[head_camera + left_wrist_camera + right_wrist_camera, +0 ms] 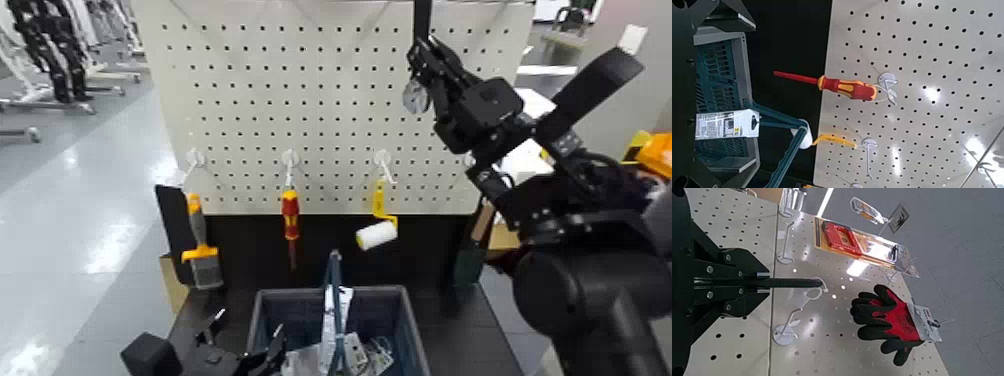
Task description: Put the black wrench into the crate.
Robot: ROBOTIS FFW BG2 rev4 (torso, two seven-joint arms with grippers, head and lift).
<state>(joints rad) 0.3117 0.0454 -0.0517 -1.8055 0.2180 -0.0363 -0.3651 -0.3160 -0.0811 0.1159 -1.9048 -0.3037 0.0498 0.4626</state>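
My right arm is raised to the top right of the white pegboard (330, 110). My right gripper (425, 52) is shut on the black wrench (422, 18), whose black handle points straight up, out of frame. In the right wrist view the handle (793, 283) sticks out from the gripper (756, 283), its looped end by a white hook (801, 305). The wrench's jaw shows below the gripper in the head view. The blue-grey crate (395, 310) stands on the table below the pegboard, central divider (332, 300) upright. My left gripper (240, 352) is parked low beside the crate's left wall, open and empty.
A brush with an orange handle (200, 245), the red-and-yellow screwdriver (290, 215) and the yellow-handled paint roller (378, 228) hang on the pegboard. Packaged red-and-black gloves (890, 319) and a red pack (848, 239) hang near the wrench. A cardboard box (172, 282) sits at the left.
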